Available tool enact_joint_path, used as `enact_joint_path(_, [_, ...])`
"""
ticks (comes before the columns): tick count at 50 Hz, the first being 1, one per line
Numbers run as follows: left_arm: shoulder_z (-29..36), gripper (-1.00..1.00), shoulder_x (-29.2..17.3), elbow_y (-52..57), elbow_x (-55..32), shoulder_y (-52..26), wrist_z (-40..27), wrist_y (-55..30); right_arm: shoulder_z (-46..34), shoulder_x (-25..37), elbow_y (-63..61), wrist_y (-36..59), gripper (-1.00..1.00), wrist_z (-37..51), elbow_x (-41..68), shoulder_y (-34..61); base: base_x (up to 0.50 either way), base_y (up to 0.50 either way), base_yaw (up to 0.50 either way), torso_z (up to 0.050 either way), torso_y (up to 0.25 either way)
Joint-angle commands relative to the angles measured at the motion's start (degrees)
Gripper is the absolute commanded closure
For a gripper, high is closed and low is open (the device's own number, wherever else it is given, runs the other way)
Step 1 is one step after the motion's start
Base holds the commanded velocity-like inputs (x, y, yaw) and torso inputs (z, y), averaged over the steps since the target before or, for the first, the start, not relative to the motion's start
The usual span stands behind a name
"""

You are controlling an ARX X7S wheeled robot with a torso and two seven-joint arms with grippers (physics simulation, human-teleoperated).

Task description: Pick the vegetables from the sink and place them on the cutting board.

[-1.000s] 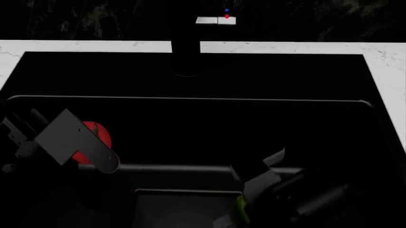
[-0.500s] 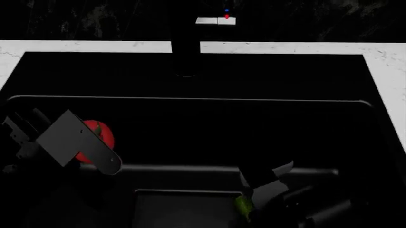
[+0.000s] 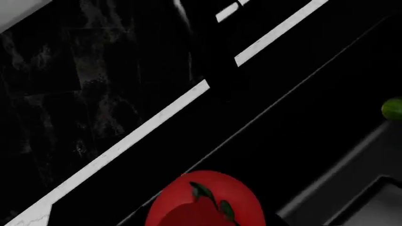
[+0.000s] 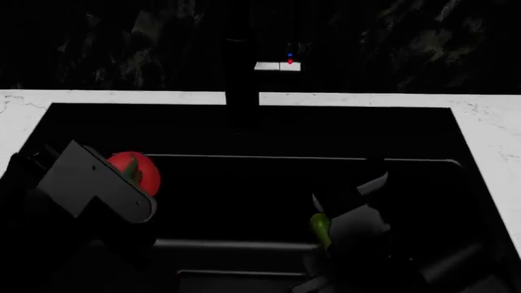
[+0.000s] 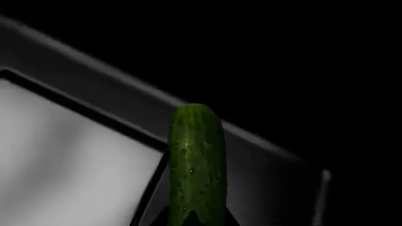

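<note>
**Both vegetables held over the sink**

Nearest us, our right end effector (image 4: 330, 235) grips the cucumber (image 4: 319, 229) by its lower end, the rest standing free. Our left end effector (image 4: 122, 183) appears closed on the tomato (image 4: 135, 171), though its fingers are hidden. Either could slip if we swing fast, and the cucumber's shallow hold looks riskier. Beyond, the sink (image 4: 244, 157) walls and the faucet (image 4: 241, 73) crowd the middle; the white surface (image 4: 488, 134) offers open room sideways. No cutting board shows.

head: high, down over sink (image 4: 244, 183) | wrists: close, inside it | shared: tomato (image 4: 140, 170), cucumber (image 5: 196, 165)
</note>
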Motion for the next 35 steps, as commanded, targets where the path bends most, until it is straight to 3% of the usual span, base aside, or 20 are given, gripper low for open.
enact_joint_path(1, [-5.1, 1.00, 1.8, 1.0, 0.8, 2.8, -3.8, -0.2, 4.4, 5.1, -14.4, 1.6, 1.00, 6.6, 1.4, 0.7, 0.00, 0.00, 0.00, 0.000, 0.250])
enact_joint_path(14, [-8.1, 1.00, 0.7, 3.6, 0.9, 2.3, -6.0, -3.3, 7.9, 9.1, -22.0, 3.5, 1.00, 12.1, 4.5, 0.3, 0.01, 0.00, 0.00, 0.000, 0.250])
enact_joint_path(27, [-4.1, 1.00, -1.2, 6.1, 3.7, 0.8, -8.4, -5.7, 11.0, 11.8, -27.6, 5.4, 1.00, 15.2, 8.7, 0.5, -0.50, 0.00, 0.00, 0.000, 0.000])
enact_joint_path(35, [-5.5, 1.00, -0.7, 8.9, 3.5, 1.9, -9.8, -7.0, 11.9, 13.9, -34.6, 4.8, 1.00, 16.9, 10.4, -1.0, -0.04, -0.21, 0.00, 0.000, 0.000])
